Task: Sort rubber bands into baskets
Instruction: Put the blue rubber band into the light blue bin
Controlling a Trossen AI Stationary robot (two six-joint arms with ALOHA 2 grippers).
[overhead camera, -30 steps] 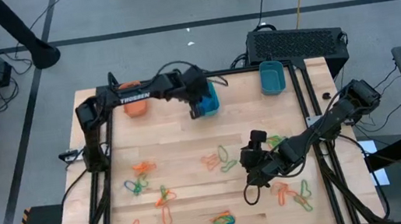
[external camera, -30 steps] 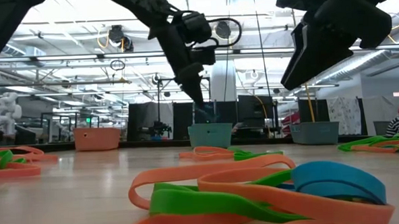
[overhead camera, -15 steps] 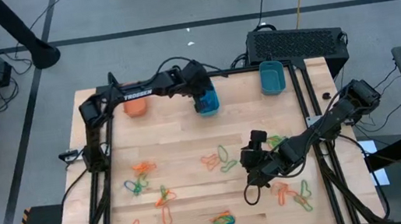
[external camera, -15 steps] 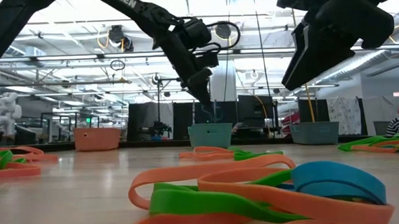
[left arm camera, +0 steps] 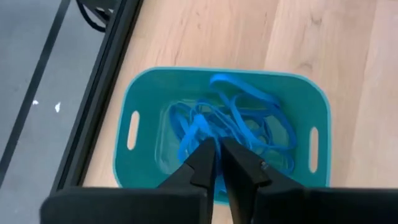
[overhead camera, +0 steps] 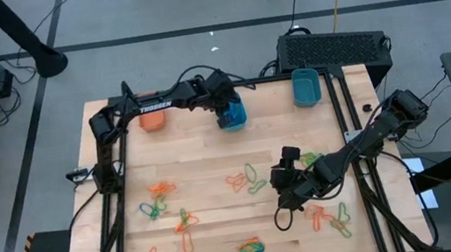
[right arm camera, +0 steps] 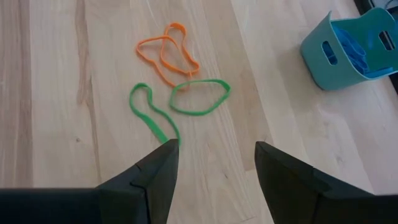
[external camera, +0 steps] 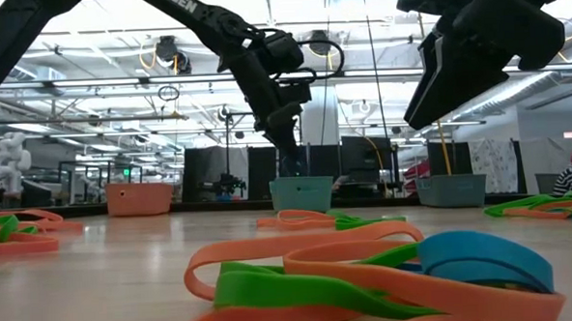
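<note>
My left gripper point(overhead camera: 227, 108) hangs over the middle teal basket point(overhead camera: 234, 116), which holds several blue rubber bands point(left arm camera: 233, 121). Its fingers point(left arm camera: 217, 154) are nearly shut, at the basket's rim height in the low view point(external camera: 291, 165). An orange basket point(overhead camera: 151, 120) and a second teal basket point(overhead camera: 306, 87) stand along the far edge. My right gripper point(overhead camera: 289, 179) is open above the table, over two green bands point(right arm camera: 199, 96) and an orange band point(right arm camera: 165, 53) lying flat. Other bands lie scattered over the near half point(overhead camera: 161, 190). My left gripper points down into the teal basket, its fingertips starting to open around a blue band strand point(left arm camera: 194, 129). That strand runs in among the other blue bands in the basket. The fingers themselves hide the place of contact.
A big black box point(overhead camera: 334, 49) stands behind the far right corner. Band clusters lie at the near left point(overhead camera: 153, 208), near middle point(overhead camera: 250, 248) and near right point(overhead camera: 331, 217). Black frame rails run along both table sides. Bare wood lies between the baskets and the bands.
My left gripper has gone a little toward the table's far edge, over the teal basket, and has come down toward it. My right gripper has kept still.
</note>
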